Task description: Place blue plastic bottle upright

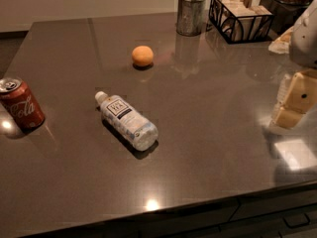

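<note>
- pincer point(293, 104) hovers at the right edge of the table point(208, 148), nowhere near the bottle; it is fully open
- blue plastic bottle point(127, 121) lying on its side mid-table

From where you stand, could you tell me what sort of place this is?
Probably an office kitchenette: a dark countertop with drawers below, and a wire basket and a metal cup at the back. The gripper hovers at its right edge.
</note>
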Controlling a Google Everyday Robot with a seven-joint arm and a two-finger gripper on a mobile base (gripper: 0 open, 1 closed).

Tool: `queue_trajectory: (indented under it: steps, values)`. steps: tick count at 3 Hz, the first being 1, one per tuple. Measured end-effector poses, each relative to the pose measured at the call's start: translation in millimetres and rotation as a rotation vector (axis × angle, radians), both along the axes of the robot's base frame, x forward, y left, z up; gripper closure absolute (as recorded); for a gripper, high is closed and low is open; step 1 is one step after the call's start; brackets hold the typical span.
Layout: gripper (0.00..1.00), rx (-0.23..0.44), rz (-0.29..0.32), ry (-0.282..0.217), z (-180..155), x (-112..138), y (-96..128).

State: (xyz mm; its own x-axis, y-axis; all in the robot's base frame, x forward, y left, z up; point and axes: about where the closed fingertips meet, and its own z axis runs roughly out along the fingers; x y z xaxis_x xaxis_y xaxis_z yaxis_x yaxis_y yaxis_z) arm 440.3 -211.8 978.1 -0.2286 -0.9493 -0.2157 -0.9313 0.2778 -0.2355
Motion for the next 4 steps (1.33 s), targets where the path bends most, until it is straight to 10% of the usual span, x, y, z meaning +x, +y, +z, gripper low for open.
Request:
queue_trajectory:
  steps: [4]
  values:
    - [0.0,0.073,-0.102,0.116,-39,33,158]
